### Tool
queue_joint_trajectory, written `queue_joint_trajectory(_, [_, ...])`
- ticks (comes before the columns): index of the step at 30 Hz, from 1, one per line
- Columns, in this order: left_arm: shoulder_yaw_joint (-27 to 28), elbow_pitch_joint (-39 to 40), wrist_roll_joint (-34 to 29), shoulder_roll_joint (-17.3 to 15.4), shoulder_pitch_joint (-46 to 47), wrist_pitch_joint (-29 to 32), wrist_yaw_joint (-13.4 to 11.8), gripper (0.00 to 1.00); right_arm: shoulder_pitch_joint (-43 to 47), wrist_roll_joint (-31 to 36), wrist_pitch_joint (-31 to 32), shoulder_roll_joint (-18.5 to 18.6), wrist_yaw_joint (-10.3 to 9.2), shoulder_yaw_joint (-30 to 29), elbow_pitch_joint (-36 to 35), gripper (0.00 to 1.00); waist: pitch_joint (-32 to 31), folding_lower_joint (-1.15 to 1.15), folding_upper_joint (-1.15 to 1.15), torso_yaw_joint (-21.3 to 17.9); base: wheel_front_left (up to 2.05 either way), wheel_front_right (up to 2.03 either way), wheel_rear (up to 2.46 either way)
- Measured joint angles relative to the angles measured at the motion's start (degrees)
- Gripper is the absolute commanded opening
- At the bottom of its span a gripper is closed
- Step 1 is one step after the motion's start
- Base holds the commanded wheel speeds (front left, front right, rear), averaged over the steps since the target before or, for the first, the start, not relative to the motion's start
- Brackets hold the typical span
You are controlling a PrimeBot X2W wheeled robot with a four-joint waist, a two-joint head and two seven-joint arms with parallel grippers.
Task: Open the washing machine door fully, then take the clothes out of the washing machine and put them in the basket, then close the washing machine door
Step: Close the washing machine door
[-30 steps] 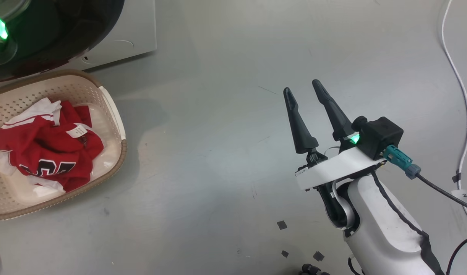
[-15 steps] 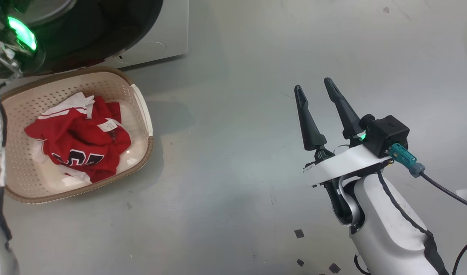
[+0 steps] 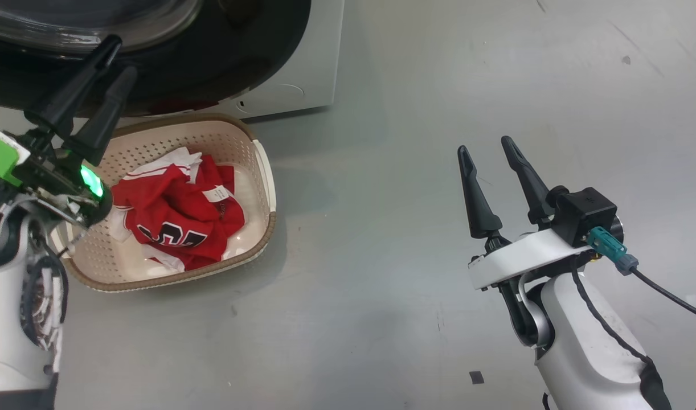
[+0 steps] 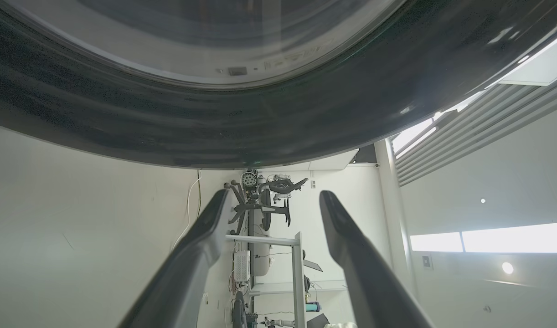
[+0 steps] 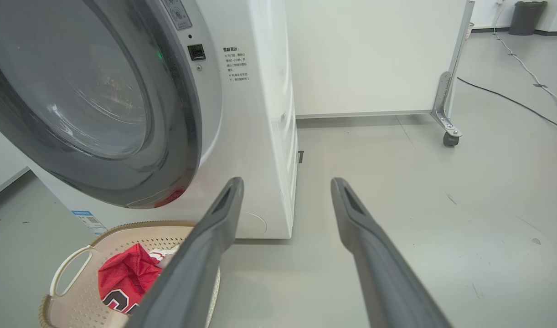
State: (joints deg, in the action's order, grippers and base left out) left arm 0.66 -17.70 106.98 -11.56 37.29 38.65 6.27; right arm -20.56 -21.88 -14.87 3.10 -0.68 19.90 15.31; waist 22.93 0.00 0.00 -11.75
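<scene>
The washing machine (image 3: 302,74) (image 5: 255,136) stands at the upper left. The washing machine door (image 3: 222,62) (image 5: 91,91) stands ajar, off its front; it is not latched. My left gripper (image 3: 122,54) (image 4: 275,196) is open and empty, its tips just below the door's black rim (image 4: 260,127). The cream basket (image 3: 154,149) (image 5: 73,298) sits on the floor under the door, with the red clothes (image 3: 183,219) (image 5: 126,278) crumpled inside. Far to the right, my right gripper (image 3: 483,145) (image 5: 287,184) hangs open and empty over the floor.
Grey floor spreads between the basket and my right arm. A white wheeled partition (image 5: 449,136) stands behind the machine, with cables (image 5: 524,68) trailing on the floor beyond. A small dark tape scrap (image 3: 477,377) lies near my right arm.
The head camera has turned, sliding the basket and machine rightward in the picture. My left gripper has come into view by the door rim, fingers apart. The right gripper keeps its pose.
</scene>
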Motion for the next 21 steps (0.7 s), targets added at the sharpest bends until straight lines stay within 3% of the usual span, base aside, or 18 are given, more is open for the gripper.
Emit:
queue_joint_trajectory(12, [4.2, 1.8, -3.2, 3.0, -13.7, -8.8, 0.6, 1.0, 2.7, 1.0, 0.0, 0.6, 0.27, -2.0, 1.8, 1.0, -5.0, 0.0, 0.0, 4.4, 0.0, 0.0, 0.0])
queue_joint_trajectory(21, [4.1, 6.1, -20.3, 2.7, -20.9, -21.7, 0.6, 1.0, 4.8, 1.6, 0.0, 1.0, 0.81, -2.9, 3.1, 1.0, -8.9, 0.0, 0.0, 6.8, 0.0, 0.0, 0.0])
